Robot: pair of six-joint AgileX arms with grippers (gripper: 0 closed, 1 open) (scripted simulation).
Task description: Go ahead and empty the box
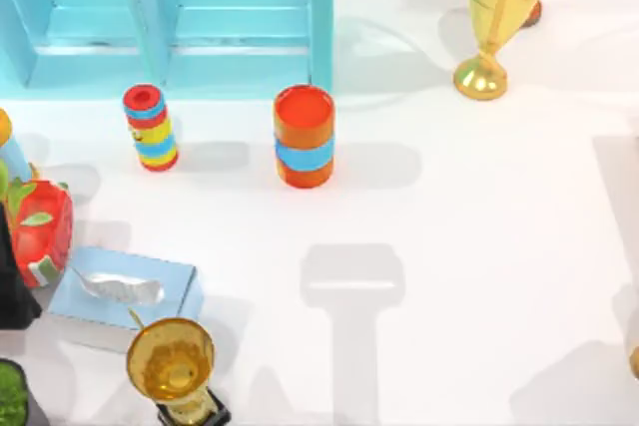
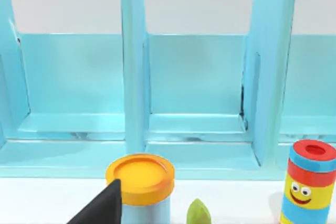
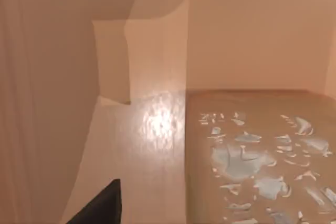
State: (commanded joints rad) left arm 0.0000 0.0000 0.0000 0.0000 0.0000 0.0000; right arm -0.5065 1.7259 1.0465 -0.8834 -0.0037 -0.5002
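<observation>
**Table (image 1: 479, 246):** white, seen from above.

**Box (image 1: 125, 291):** pale blue tissue box lying flat near the table's lower left, with a white tissue (image 1: 118, 289) sticking up from its top slot. It sits between the red item and the near cup.

**Rack (image 1: 240, 27):** light blue, with upright dividers, standing along the far edge at upper left. The left wrist view faces its open bays.

**Striped cylinder (image 1: 150, 127):** banded red, blue and yellow, upright in front of the rack. The left wrist view shows a smiling face on its side.

**Orange can (image 1: 304, 137):** upright, with a blue band round its middle, standing to the right of the striped cylinder and apart from it.

**Tall gold cup (image 1: 494, 17):** upright at the far right of the table.

**Near gold cup (image 1: 172, 366):** on a black base at the lower edge, just beside the box's corner.

**Red item (image 1: 40, 231):** strawberry-like with green leaves, at the left edge.

**Tub (image 2: 140, 182):** orange lid, pale blue body, close in front of the left wrist camera.

**Left pincer (image 2: 100, 209):** at the table's left side, near the tub and facing the rack. Whether it is wide or narrow cannot be told.

**Right pincer (image 3: 100, 205):** over a peach-tan walled surface, beside a slab (image 3: 257, 161) flecked with pale blue. Its spread cannot be told.
</observation>
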